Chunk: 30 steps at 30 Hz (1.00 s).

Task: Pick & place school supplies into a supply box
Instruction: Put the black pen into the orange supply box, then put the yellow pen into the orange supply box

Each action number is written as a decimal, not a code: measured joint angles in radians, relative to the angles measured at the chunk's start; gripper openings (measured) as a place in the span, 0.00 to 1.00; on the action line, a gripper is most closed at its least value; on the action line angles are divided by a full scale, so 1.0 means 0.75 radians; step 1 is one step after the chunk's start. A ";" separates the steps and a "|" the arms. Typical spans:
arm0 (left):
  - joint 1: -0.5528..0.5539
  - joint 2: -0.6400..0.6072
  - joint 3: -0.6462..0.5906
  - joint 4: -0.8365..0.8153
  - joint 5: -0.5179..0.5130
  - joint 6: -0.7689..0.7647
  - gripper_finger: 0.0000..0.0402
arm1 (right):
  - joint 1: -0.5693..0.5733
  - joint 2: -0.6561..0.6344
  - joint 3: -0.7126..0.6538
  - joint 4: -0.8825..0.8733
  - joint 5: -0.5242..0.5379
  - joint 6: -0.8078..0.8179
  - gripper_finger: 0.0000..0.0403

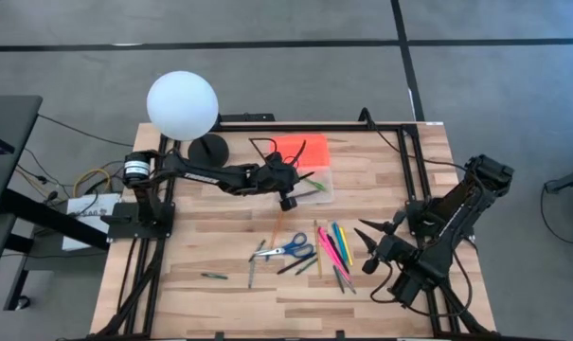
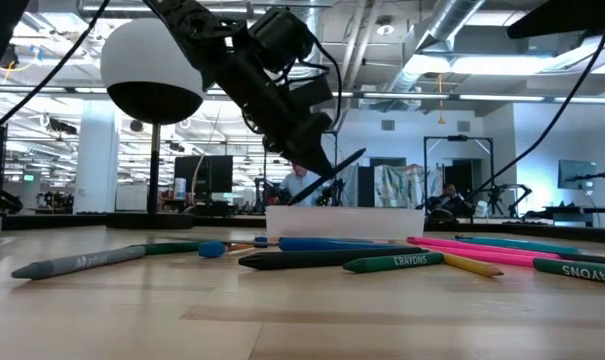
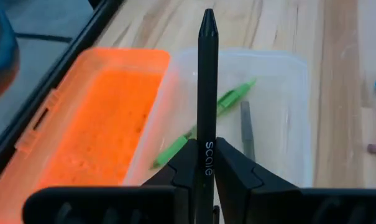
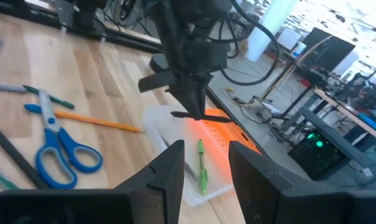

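The supply box sits at the table's far middle, its orange lid (image 1: pixel 300 150) open beside the clear base (image 1: pixel 316 185). A green pen (image 3: pixel 203 121) and a grey one (image 3: pixel 247 130) lie in the base. My left gripper (image 1: pixel 288 194) hovers over the base, shut on a black pen (image 2: pixel 332 175). The remaining supplies lie on the wood nearer the front: blue-handled scissors (image 1: pixel 291 250), pink, yellow and green pens (image 1: pixel 331 248), an orange pencil (image 4: pixel 97 120) and dark crayons (image 2: pixel 312 258). My right gripper (image 4: pixel 200 168) is open and waits right of them. My left gripper pinches the black pen between its two fingers at the printed part of the barrel (image 3: pixel 207 148). The fingers slant down from the table's left. The pen's tapered end (image 3: pixel 207 18) sticks out past them. The pen is lifted clear, tilted above the clear base.
A white globe lamp (image 1: pixel 182 104) on a black base (image 1: pixel 208 148) stands left of the box, beside the left arm. A dark metal frame (image 1: pixel 414 170) runs along the table's edges. A green pen (image 1: pixel 213 276) lies alone toward the near left, with bare wood around it.
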 joint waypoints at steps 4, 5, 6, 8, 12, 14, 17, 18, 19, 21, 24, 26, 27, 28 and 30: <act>0.001 0.000 -0.001 -0.023 0.001 0.062 0.15 | -0.038 0.000 -0.031 0.008 -0.008 0.001 0.30; 0.001 0.000 -0.001 -0.021 0.002 0.077 0.16 | -0.049 0.000 -0.037 0.015 -0.012 0.001 0.30; 0.001 -0.001 -0.001 -0.023 0.004 0.087 0.18 | -0.060 0.000 -0.042 0.020 -0.017 0.001 0.30; 0.001 -0.001 -0.001 -0.030 0.004 0.094 0.21 | -0.084 0.000 -0.046 0.027 -0.040 0.001 0.30; 0.001 -0.001 -0.001 -0.028 0.001 0.098 0.27 | -0.128 0.000 -0.046 0.040 -0.097 0.001 0.30; -0.002 -0.002 -0.001 -0.029 0.008 0.098 0.29 | -0.149 0.000 -0.046 0.069 -0.145 0.001 0.30; -0.035 -0.032 -0.002 -0.041 0.057 0.104 0.32 | -0.186 0.000 -0.046 0.127 -0.251 0.002 0.30; -0.056 -0.048 -0.002 -0.055 0.065 0.111 0.32 | -0.200 0.000 -0.046 0.153 -0.288 0.002 0.30; -0.079 -0.070 -0.002 -0.079 0.065 0.116 0.32 | -0.212 0.000 -0.047 0.181 -0.320 0.001 0.30; -0.133 -0.111 -0.002 -0.158 0.060 0.123 0.32 | -0.234 0.000 -0.059 0.251 -0.360 0.002 0.30; -0.229 -0.173 -0.002 -0.333 0.029 0.129 0.31 | -0.258 0.000 -0.098 0.364 -0.432 0.002 0.30; -0.297 -0.205 -0.002 -0.447 0.011 0.118 0.31 | -0.278 -0.001 -0.129 0.425 -0.503 0.012 0.30; -0.330 -0.217 -0.002 -0.499 -0.004 0.102 0.31 | -0.288 0.000 -0.145 0.464 -0.538 0.012 0.30; -0.365 -0.224 -0.002 -0.550 -0.026 0.080 0.31 | -0.298 -0.001 -0.160 0.507 -0.568 0.012 0.30; -0.432 -0.231 -0.002 -0.614 -0.096 0.031 0.31 | -0.315 -0.001 -0.189 0.599 -0.608 0.011 0.30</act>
